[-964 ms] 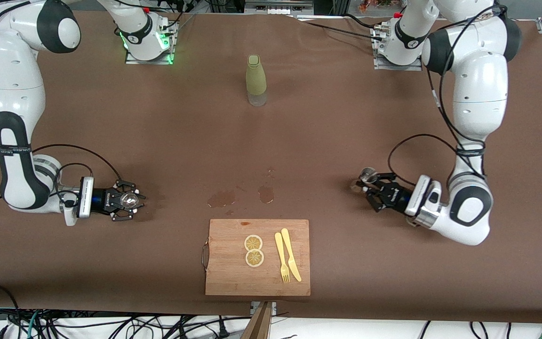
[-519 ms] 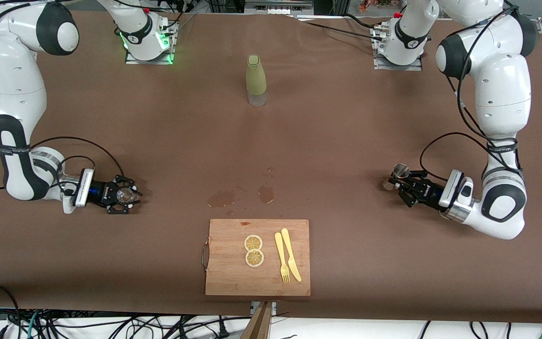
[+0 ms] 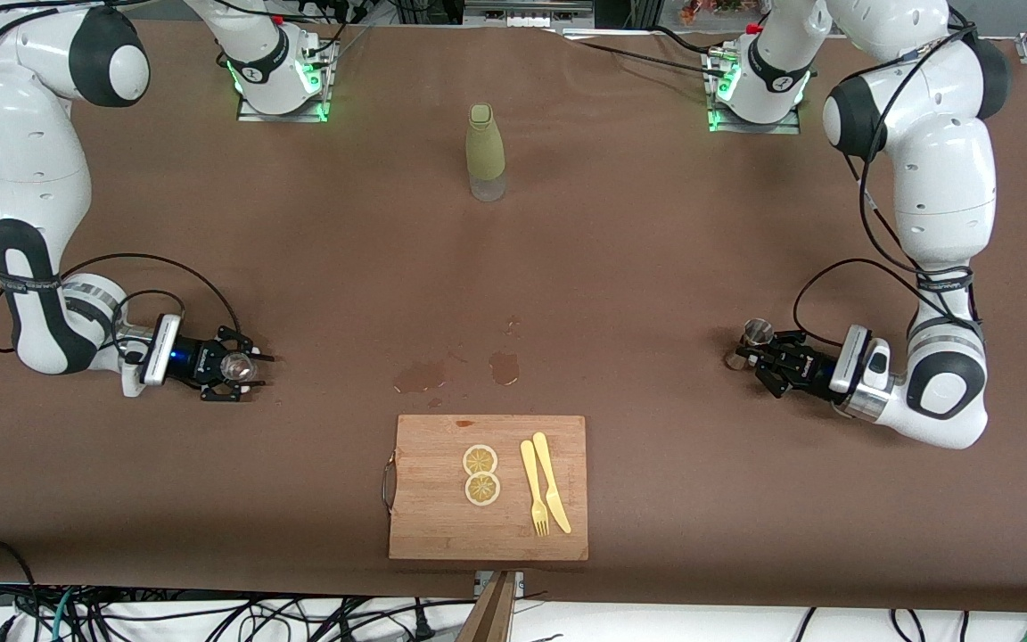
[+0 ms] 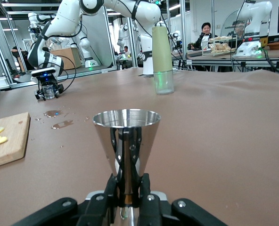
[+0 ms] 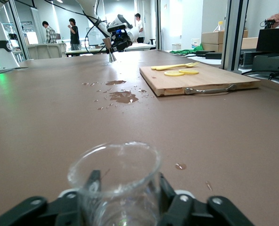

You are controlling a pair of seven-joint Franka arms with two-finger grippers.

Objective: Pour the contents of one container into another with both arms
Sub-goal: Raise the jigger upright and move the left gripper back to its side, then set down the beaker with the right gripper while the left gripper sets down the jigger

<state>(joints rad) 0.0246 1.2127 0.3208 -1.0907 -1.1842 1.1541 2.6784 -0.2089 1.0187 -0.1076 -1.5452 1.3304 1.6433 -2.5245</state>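
Observation:
A steel jigger [image 4: 126, 132] stands upright with my left gripper [image 4: 128, 181] shut on its narrow waist. In the front view that jigger [image 3: 756, 334] and the left gripper [image 3: 772, 358] are low over the table toward the left arm's end. A clear glass cup [image 5: 116, 174] stands upright between the fingers of my right gripper [image 5: 127, 183], which stand slightly off its wall, open. In the front view the glass [image 3: 235, 366] and the right gripper [image 3: 242, 369] are down at the table toward the right arm's end.
A green bottle [image 3: 485, 152] stands mid-table near the bases. A wooden cutting board [image 3: 424, 517] near the front edge carries two lemon slices [image 3: 481, 474] and a yellow fork and knife [image 3: 545, 486]. Spilled puddles [image 3: 429, 374] lie just above the board.
Both arms drew apart toward their own ends of the table and came lower. The right gripper's fingers widened off the glass. The left gripper stayed shut on the jigger.

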